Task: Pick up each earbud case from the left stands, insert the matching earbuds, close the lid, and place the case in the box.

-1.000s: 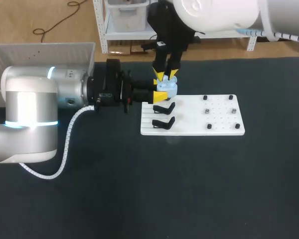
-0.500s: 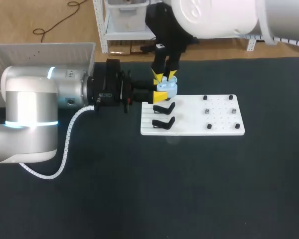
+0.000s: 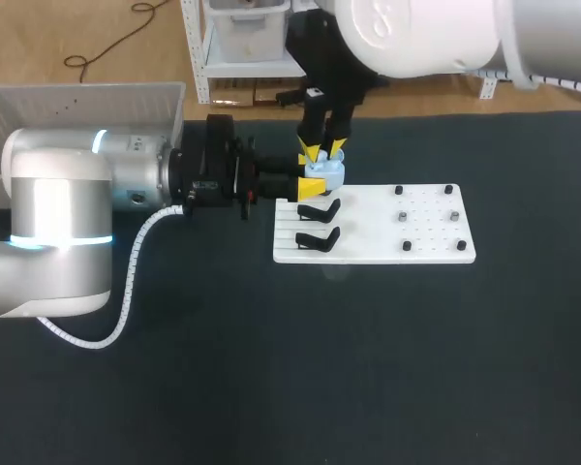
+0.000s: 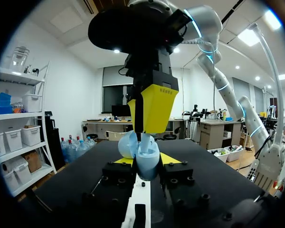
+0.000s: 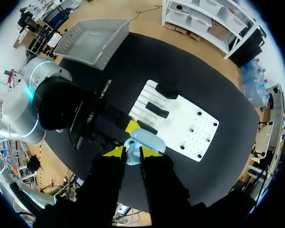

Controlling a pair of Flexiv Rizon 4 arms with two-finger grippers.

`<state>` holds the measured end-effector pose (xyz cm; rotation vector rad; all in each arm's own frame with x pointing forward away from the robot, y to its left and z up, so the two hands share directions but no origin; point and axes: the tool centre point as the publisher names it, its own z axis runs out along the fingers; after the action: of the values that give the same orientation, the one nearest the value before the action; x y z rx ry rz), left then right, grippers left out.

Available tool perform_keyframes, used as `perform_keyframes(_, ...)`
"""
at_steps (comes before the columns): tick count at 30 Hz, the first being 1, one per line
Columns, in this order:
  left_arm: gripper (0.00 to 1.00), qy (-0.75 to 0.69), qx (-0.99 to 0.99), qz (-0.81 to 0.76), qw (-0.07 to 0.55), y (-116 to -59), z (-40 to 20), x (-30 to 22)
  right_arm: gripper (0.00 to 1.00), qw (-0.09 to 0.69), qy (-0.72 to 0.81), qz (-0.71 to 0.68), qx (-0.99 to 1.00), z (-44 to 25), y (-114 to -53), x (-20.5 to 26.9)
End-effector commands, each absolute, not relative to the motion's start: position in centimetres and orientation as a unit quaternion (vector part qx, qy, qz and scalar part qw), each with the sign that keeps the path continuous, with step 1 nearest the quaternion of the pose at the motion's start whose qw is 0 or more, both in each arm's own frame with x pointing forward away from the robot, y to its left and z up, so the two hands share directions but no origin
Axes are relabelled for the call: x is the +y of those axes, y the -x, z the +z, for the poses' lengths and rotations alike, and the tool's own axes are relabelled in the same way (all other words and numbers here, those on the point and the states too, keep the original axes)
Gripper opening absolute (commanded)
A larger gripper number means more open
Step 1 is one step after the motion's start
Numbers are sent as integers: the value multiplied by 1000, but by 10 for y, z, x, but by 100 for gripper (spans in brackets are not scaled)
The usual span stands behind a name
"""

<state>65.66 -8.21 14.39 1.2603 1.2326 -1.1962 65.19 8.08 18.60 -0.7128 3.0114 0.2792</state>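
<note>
A light blue earbud case (image 3: 325, 174) is held over the white stand board's (image 3: 378, 254) far left corner, with my left gripper (image 3: 310, 182) shut on it from the left. In the left wrist view the case (image 4: 147, 159) sits between the yellow tips with its lid (image 4: 128, 143) swung open. My right gripper (image 3: 321, 150) comes straight down onto the open case, shut on a small pale earbud (image 5: 131, 156) that reaches into it. Two black stands (image 3: 318, 210) on the board's left side hold nothing.
Several small dark pegs (image 3: 404, 215) stick up from the board's right half. A pale grey box (image 3: 77, 107) stands at the table's far left, also seen as the box (image 5: 92, 42) in the right wrist view. Dark table (image 3: 368, 368) spreads out in front of the board.
My right gripper has barely moved over the case. The left arm and the case have stayed put.
</note>
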Motion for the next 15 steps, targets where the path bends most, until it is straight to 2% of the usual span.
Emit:
perform_keyframes(1, 0, -517, 506, -490, 486, -656, 143, -82, 0, 14, 229, 89, 969, 185, -654, 81)
perform_keyframes(15, 0, -517, 506, -490, 486, -656, 143, -82, 0, 7, 230, 82, 970, 185, -653, 84)
